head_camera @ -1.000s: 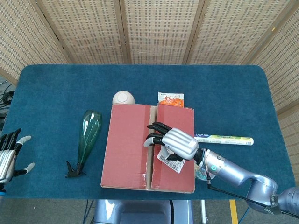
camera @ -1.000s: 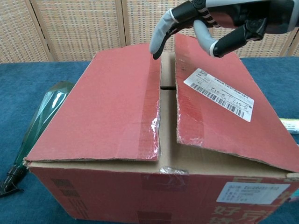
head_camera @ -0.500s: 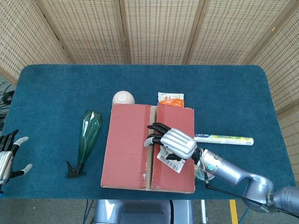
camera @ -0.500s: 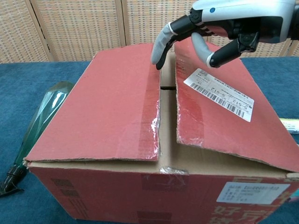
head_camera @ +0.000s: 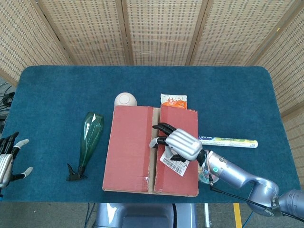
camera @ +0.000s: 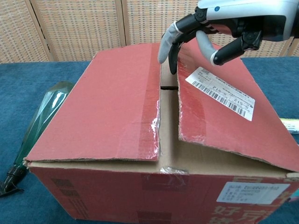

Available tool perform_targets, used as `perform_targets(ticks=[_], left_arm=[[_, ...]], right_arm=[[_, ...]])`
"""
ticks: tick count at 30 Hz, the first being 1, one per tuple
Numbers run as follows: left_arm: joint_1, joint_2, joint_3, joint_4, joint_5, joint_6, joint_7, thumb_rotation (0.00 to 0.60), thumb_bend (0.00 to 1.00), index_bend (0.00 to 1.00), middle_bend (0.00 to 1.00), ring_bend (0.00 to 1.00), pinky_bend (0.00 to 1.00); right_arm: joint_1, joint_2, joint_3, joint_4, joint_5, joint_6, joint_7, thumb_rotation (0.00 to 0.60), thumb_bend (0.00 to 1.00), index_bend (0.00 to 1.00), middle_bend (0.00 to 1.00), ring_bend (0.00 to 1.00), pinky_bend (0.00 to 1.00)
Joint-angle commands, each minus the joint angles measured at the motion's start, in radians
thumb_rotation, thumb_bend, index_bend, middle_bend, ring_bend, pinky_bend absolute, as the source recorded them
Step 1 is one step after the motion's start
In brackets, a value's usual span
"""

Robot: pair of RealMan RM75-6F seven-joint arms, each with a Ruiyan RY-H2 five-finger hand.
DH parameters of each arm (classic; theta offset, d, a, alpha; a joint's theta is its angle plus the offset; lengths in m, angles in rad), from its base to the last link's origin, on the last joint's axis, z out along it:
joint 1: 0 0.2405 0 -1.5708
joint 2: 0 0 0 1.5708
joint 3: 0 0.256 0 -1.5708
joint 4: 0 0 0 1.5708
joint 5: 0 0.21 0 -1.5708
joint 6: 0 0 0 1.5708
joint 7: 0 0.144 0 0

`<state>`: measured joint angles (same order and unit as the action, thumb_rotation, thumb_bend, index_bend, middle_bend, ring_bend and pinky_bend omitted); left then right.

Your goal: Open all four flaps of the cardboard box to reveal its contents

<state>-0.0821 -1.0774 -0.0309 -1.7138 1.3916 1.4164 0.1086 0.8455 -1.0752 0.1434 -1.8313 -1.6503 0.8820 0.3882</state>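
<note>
**Right hand hooks the edge of the box's right flap**

Right hand (head_camera: 179, 145) sits over the cardboard box (head_camera: 128, 152), its fingers (camera: 164, 44) curled down into the gap between the two top flaps, against the inner edge of the right flap (camera: 224, 112), which tilts up slightly there. Whether it truly grips the edge cannot be told. The left flap (camera: 107, 107) lies flat and closed. The box stands at the near middle of the blue counter (head_camera: 57, 90). Left hand (head_camera: 8, 159) hangs at the counter's near left edge, fingers spread, holding nothing. A green bottle (head_camera: 89, 142) lies left of the box. A white tube (head_camera: 228, 141) lies right of it. Beyond the box sit a white bowl (head_camera: 126, 99) and an orange packet (head_camera: 174, 100).
</note>
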Motion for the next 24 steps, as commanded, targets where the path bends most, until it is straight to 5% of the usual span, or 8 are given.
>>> perform_targets(ticks=[1, 24], left_arm=[[-0.001, 0.0, -0.001, -0.002, 0.004, 0.002, 0.001, 0.6, 0.2, 0.18, 0.0, 0.0, 0.0], [-0.014, -0.007, -0.005, -0.017, 0.016, -0.001, 0.029, 0.6, 0.2, 0.18, 0.0, 0.0, 0.0]], right_arm=[[-0.001, 0.009, 0.0, 0.0, 0.0, 0.009, -0.001, 0.6, 1.0, 0.32, 0.43, 0.0, 0.0], [-0.02, 0.153, 0.021, -0.027, 0.013, 0.07, -0.003, 0.6, 1.0, 0.32, 0.47, 0.03, 0.0]])
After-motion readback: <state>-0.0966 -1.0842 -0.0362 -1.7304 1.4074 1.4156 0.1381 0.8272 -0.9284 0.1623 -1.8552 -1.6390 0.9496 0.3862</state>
